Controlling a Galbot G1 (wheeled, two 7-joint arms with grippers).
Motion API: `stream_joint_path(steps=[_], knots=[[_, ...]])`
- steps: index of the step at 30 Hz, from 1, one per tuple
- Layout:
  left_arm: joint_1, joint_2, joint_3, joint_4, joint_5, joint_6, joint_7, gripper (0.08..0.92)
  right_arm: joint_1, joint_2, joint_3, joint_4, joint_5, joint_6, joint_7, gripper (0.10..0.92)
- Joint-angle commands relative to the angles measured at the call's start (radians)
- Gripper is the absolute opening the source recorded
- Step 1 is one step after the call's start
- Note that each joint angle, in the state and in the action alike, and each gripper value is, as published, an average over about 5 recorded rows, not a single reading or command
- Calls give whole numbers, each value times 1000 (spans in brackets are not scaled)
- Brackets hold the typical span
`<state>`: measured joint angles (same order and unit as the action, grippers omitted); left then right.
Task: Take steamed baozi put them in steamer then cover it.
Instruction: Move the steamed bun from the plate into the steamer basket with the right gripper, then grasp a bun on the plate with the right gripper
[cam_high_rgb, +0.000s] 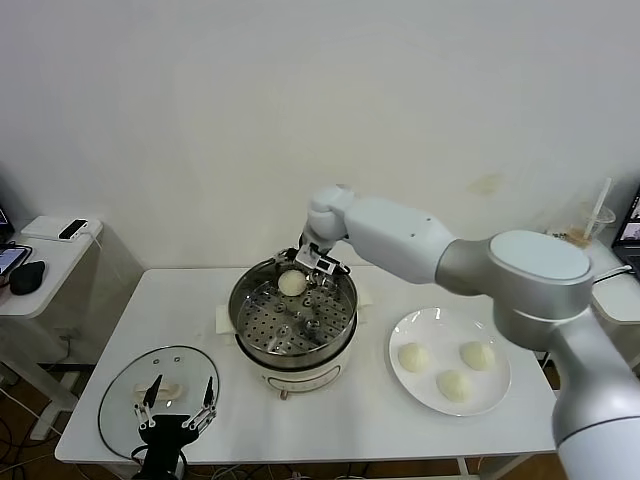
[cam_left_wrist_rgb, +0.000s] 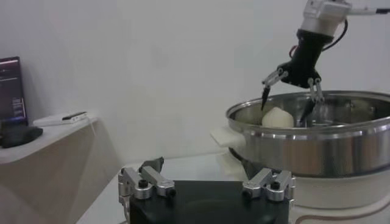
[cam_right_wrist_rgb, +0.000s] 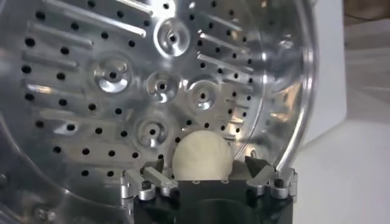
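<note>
Right gripper (cam_left_wrist_rgb: 287, 91) stands fingers spread around the baozi (cam_high_rgb: 291, 284) on the steamer (cam_high_rgb: 340, 322) floor — lift straight up, clearing the rim; left gripper (cam_high_rgb: 178, 410), fingers spread, waits over the glass lid (cam_high_rgb: 120, 390).

I take the steamer (cam_high_rgb: 293, 325) as my landmark, standing mid-table (cam_high_rgb: 350, 425). Inside it, against its far wall, I see one baozi (cam_high_rgb: 291, 284) on the perforated floor, with the right gripper (cam_high_rgb: 309, 263) directly over it, fingers spread to either side. To the steamer's right sits a plate (cam_high_rgb: 420, 320) carrying three baozi (cam_high_rgb: 449, 368). To the steamer's left and nearer me, the glass lid (cam_high_rgb: 125, 385) lies flat on the table, the left gripper (cam_high_rgb: 178, 403) hovering above its near edge, fingers apart.
</note>
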<state>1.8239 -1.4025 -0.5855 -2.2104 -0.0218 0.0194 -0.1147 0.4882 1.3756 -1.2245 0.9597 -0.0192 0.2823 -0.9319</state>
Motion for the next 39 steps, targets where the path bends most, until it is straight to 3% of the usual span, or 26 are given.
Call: stream_joint_path(steps=[1,13,22,30,39], knots=[[1,1,-1,-3,-1,1,1,823,93,-114,-9,183,185,-211,-70,823],[-7,20,-2,-28,-6,10,7,823,187,-569,-16,601,363,-548,-56,823],[-3,34,11,-37,-5,10,5,823,111,-857,-110,743,265,-599,-40,823],[-1,30,6,-31,-6,9,2,823,-108,-903,-27,715,150,-586,-24,823],[2,23,-1,-27,-4,8,0,823,-320,-812,117,618,60,-578,-1,823]])
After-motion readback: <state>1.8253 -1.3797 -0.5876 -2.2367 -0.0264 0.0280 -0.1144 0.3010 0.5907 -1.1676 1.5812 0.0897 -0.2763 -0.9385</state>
